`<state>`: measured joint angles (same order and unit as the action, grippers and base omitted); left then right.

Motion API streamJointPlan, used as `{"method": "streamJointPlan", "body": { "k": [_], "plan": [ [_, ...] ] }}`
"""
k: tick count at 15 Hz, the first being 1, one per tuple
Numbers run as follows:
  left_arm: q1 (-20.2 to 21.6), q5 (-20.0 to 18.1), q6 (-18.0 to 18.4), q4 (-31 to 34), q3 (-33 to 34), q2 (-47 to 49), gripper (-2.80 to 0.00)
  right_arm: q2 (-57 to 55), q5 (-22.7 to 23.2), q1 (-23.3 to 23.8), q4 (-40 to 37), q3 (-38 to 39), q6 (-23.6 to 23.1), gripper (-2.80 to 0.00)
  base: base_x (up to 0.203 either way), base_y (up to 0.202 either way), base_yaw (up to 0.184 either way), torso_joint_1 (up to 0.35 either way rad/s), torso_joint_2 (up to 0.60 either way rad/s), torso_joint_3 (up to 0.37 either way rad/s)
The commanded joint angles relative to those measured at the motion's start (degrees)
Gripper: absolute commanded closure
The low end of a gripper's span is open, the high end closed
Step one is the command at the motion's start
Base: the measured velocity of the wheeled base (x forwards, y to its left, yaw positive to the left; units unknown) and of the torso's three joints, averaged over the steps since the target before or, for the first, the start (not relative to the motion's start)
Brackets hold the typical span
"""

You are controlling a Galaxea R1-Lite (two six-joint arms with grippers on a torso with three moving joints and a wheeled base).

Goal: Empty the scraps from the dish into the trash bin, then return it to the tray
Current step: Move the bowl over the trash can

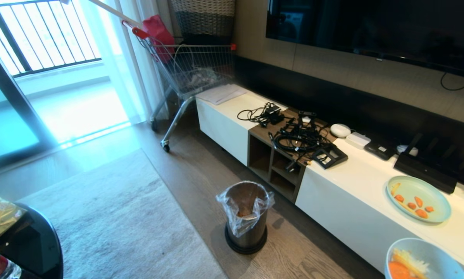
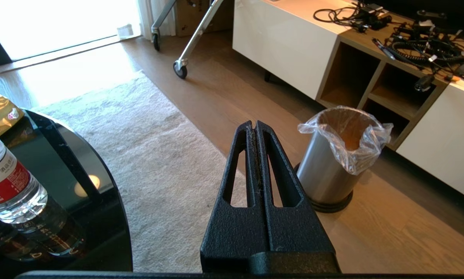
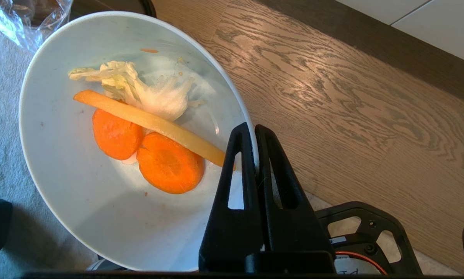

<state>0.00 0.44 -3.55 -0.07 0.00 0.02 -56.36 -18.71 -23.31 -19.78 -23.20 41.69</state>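
1. Left gripper [image 2: 255, 128]: black, textured plastic fingers with long slots, pressed together on nothing. You see it only in its own wrist view, parked above the rug with the bin beyond it. Leave it idle.

2. Rug [image 1: 111, 217]: pale, short-pile and soft, covering the near-left floor. Scraps dropped here will cling, so keep the pour off it.

3. Trash bin [image 1: 246, 217]: a small brushed-steel cylinder on a black base ring, standing on the wood floor in the middle of the scene, just in front of the cabinet. A thin, crinkled clear liner is folded over its rim. It looks light, so a knock from the dish may tip it.

4. Cabinet [image 1: 356, 205]: long, low, glossy white, running far-left to near-right. A wide, flat blue-green plate [image 1: 418, 198] with orange slices rests on it; this is not your dish.

5. Dish [image 3: 111, 147]: a small round white bowl, glossy, rigid and probably breakable. It sits at the near-right edge of the head view, held in the air right of the bin. The glaze is slippery, so the thin rim is the only sound place to hold. The tray is in no view.

6. Scraps [image 3: 146, 128]: two moist orange carrot rounds, one pale yellow stick and limp shredded leaf, all in the bowl. Expect the rounds to slide freely and the leaf to stick.

7. Right gripper [image 3: 254, 130]: the same slotted black fingers, pinching the dish's rim from both sides. The hold is narrow; tilt slowly.
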Motion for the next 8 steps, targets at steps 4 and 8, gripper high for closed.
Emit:
{"method": "streamJointPlan", "body": {
  "k": [4, 8],
  "plan": [
    [0.0, 0.0, -0.1, 0.0, 0.0, 0.0, 0.00, -0.1, -0.1, 0.0, -0.2, 0.2, 0.2, 0.00, 0.000, 0.000, 0.000, 0.000, 0.00, 0.000],
    [0.0, 0.0, -0.1, 0.0, 0.0, 0.0, 0.00, -0.2, -0.1, 0.0, 0.1, -0.1, -0.7, 0.00, 0.000, 0.000, 0.000, 0.000, 0.00, -0.020]
  ]
}}
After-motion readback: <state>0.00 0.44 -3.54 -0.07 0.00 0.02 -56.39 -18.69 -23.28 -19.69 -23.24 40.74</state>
